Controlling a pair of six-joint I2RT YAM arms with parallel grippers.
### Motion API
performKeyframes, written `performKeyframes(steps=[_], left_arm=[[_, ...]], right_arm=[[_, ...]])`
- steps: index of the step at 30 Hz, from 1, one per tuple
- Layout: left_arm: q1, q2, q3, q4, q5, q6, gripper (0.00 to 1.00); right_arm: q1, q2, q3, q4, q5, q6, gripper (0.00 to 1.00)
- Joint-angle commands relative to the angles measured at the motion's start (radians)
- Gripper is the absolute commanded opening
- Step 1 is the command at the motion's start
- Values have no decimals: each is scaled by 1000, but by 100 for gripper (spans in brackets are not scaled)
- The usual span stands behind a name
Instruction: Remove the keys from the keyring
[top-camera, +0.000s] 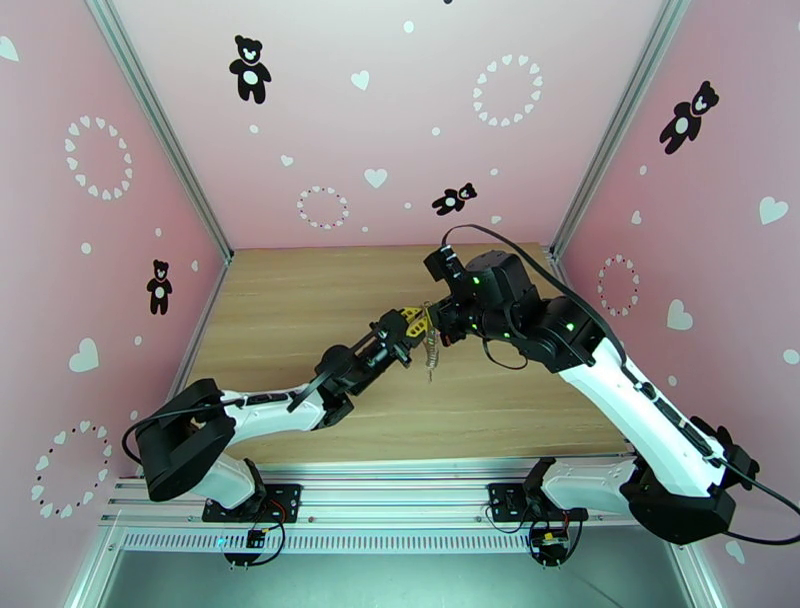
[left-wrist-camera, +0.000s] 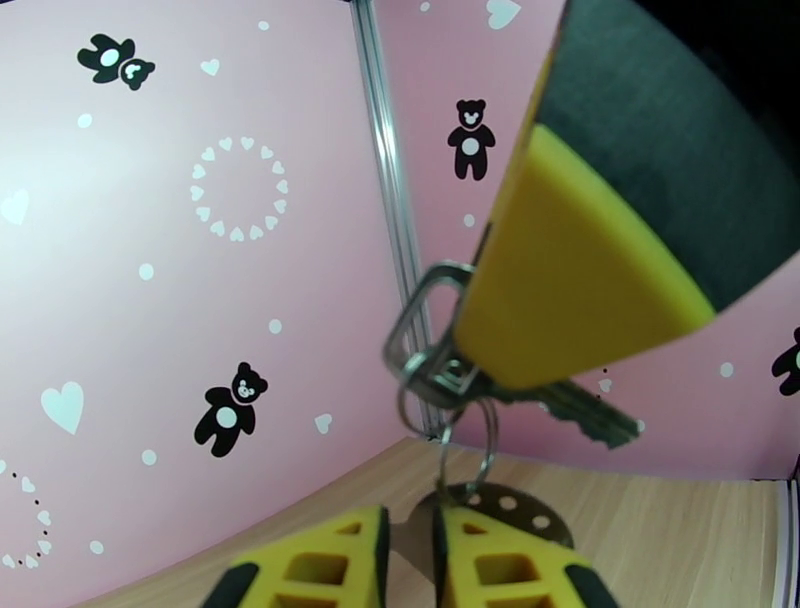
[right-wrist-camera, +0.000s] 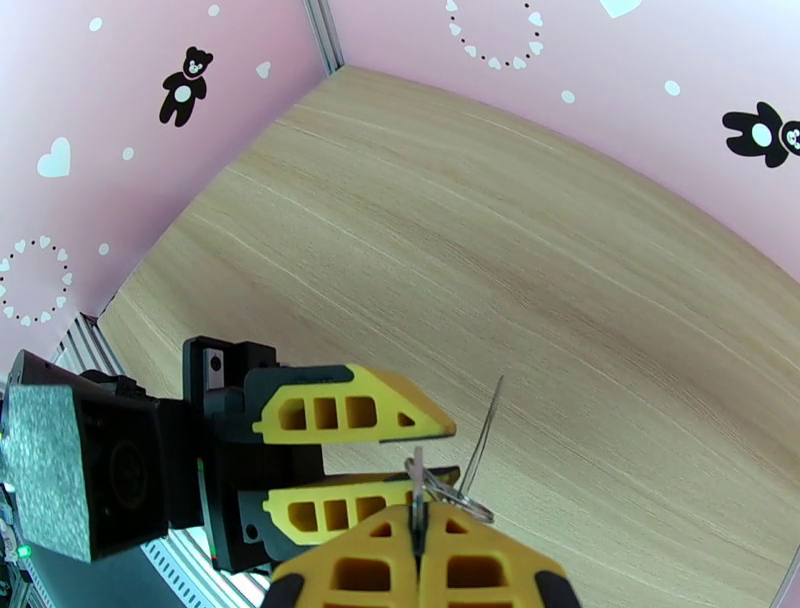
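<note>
Keyring (left-wrist-camera: 443, 373) hung above the desk (top-camera: 300, 300), pinched in the shut right jaws, a key (left-wrist-camera: 585, 408) sticking out sideways. Just beneath, the left jaws stood narrowly parted about a hanging disc (left-wrist-camera: 508, 512); we couldn't tell whether they gripped it.

Mid-air over the desk (top-camera: 300, 300): left gripper (top-camera: 413, 322) at eight o'clock of the keyring (top-camera: 429, 322), right gripper (top-camera: 441, 330) at three, both just beside it. Its chain (top-camera: 432, 358) dangles toward six. From the left wrist, a key (left-wrist-camera: 585, 410) juts toward four.
</note>
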Motion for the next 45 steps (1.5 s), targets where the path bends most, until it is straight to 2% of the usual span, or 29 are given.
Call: performKeyframes(steps=[1, 13, 19, 26, 31, 42, 45], left_arm=[[-9, -37, 36, -52, 71, -19, 20], [-9, -9, 59, -29, 80, -75, 20], [-9, -7, 49, -40, 96, -66, 26], [-9, -9, 42, -43, 78, -54, 28], [-9, 3, 52, -24, 21, -48, 23], [-9, 5, 47, -4, 15, -48, 14], [-8, -3, 48, -10, 15, -47, 8]], right_arm=[[6, -23, -7, 28, 9, 11, 0], [6, -35, -20, 34, 21, 15, 0], [6, -42, -22, 38, 25, 15, 0], [6, -39, -20, 40, 22, 14, 0], [6, -41, -20, 40, 20, 15, 0], [6, -44, -22, 40, 16, 17, 0], [6, -48, -26, 40, 16, 20, 0]])
